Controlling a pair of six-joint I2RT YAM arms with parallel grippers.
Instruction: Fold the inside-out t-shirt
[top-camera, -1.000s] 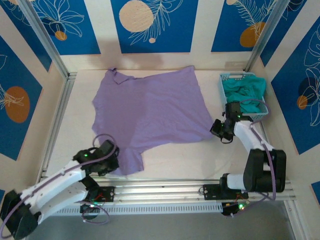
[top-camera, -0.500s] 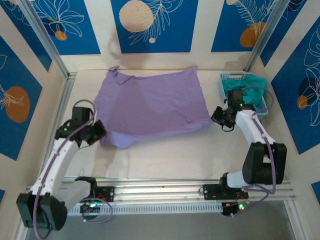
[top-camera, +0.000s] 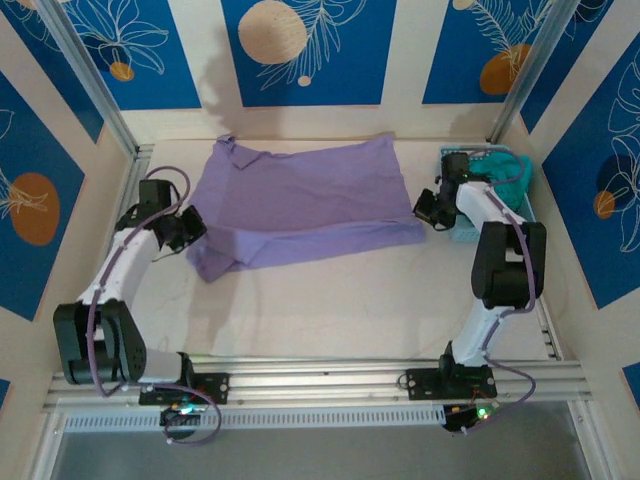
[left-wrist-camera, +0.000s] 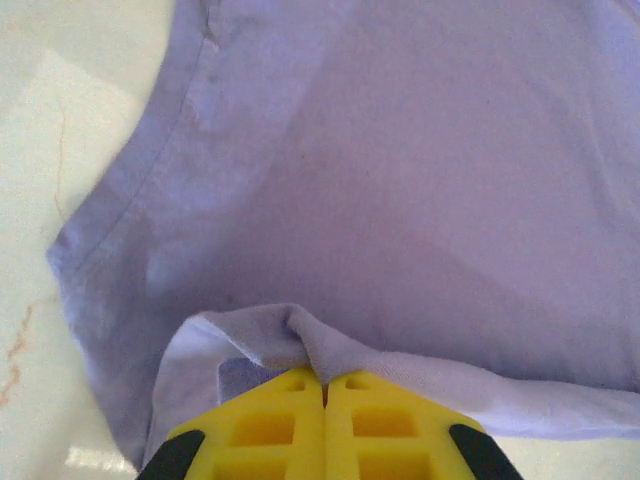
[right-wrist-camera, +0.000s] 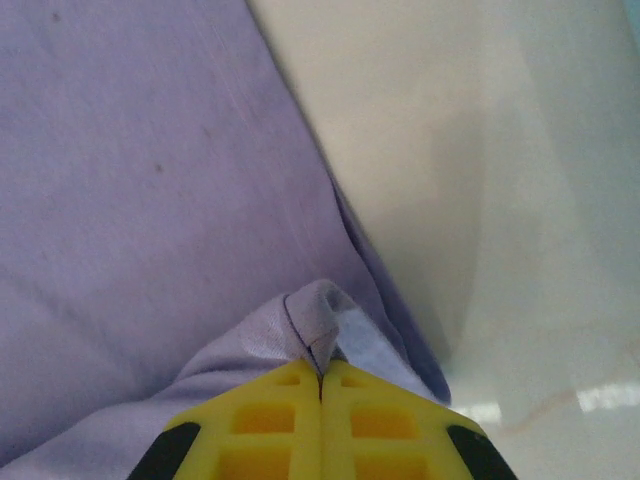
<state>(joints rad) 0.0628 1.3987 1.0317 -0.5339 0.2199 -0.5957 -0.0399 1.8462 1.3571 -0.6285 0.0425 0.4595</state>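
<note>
Near half of table (top-camera: 330, 300) bare: wide open lane from front rail (top-camera: 380, 372) up to folded edge of shirt (top-camera: 300, 195). Shirt lies flat and low across far middle. Left side: left gripper (top-camera: 192, 236) pinched on shirt edge, its arm along left wall, narrow strip there. Right side: basket (top-camera: 472, 152) holding teal garment (top-camera: 500, 175) against wall; right gripper (top-camera: 422, 211) clamped on shirt corner just beside basket, its arm upright in front of it. Posts (top-camera: 85, 75) in far corners.

Bright, even light from above. Soft shadows on back wall (top-camera: 215, 85) and worktop (top-camera: 330, 290). Faint glare low in both wrist views.
</note>
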